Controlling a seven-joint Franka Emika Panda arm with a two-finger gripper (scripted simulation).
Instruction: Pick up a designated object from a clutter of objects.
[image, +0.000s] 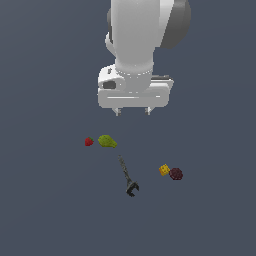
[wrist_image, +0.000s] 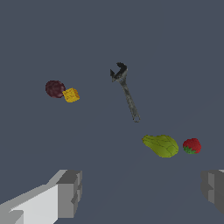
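Yellow block (image: 164, 170) sits touching a maroon lump (image: 176, 174), crowding any grasp, as the gripper (image: 133, 111) hovers above, jaws spread wide.

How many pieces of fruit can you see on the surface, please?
2: the red strawberry and the green pear, side by side at the exterior view's left. Nothing seems hidden.

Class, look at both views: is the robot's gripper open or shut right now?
Open. In the wrist view the gripper has its fingers set wide apart, with nothing between them.

Grey floor (image: 45, 210); scattered clutter (image: 131, 165).
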